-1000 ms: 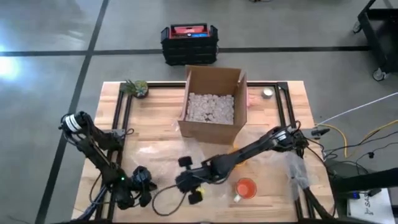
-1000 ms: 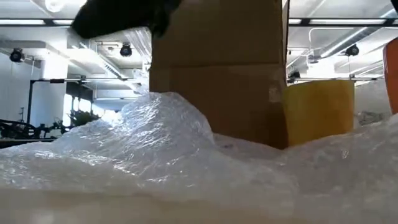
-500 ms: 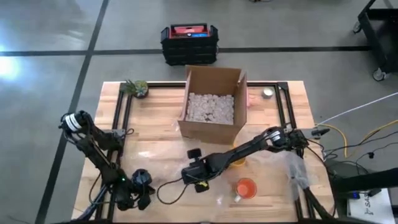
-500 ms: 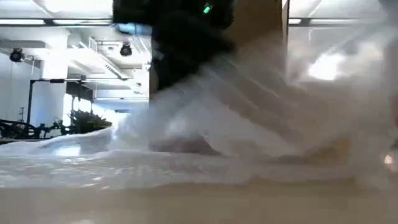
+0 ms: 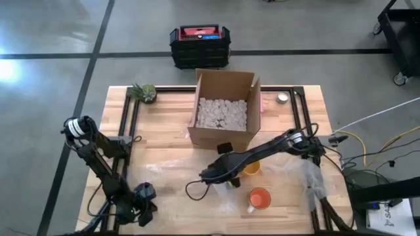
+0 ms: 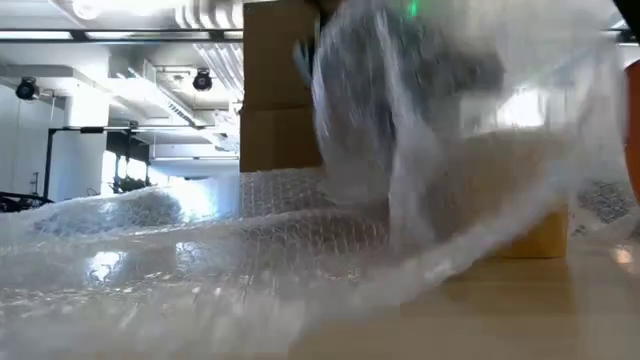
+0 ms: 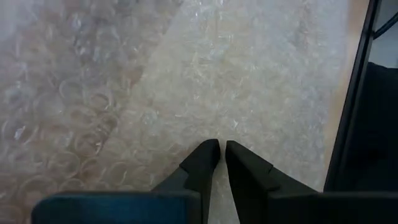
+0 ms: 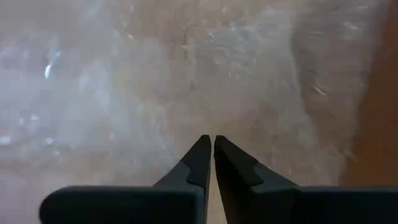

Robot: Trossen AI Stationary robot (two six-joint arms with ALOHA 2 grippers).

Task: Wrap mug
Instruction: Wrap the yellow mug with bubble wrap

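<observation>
From above we see the right tool [image 5: 225, 172] reached in over the middle of the wooden surface [image 5: 167, 115], just in front of the cardboard box [image 5: 223, 110], its fingers pressed together in the right wrist view [image 8: 209, 148] on a fold of the bubble wrap [image 5: 174, 172]. In the low view that sheet [image 6: 300, 250] rises in a steep, blurred peak before the box [image 6: 275, 90] and sags down to the surface on the left, while on the right its edge hangs clear of the wood. The yellow mug [image 5: 250, 168] stands just beside the right tool, touching or nearly touching the arm, and in the low view it shows only as a yellow block [image 6: 540, 235] behind the raised plastic (we cannot tell whether the wrap lies over it or merely in front of it). An orange cup [image 5: 259, 197] sits apart from it, nearer the front edge. The left tool [image 5: 146, 194] rests low at the front left corner, over the edge of the sheet; its wrist view shows the fingertips [image 7: 219, 149] nearly closed with a thin gap, nothing visibly between them, pointing at the bubble wrap [image 7: 124, 93]. The box holds pale packing peanuts [image 5: 222, 113]. A small potted plant [image 5: 144, 92] stands at the far left corner, and a black and red case [image 5: 199, 44] lies on the floor beyond the surface.
</observation>
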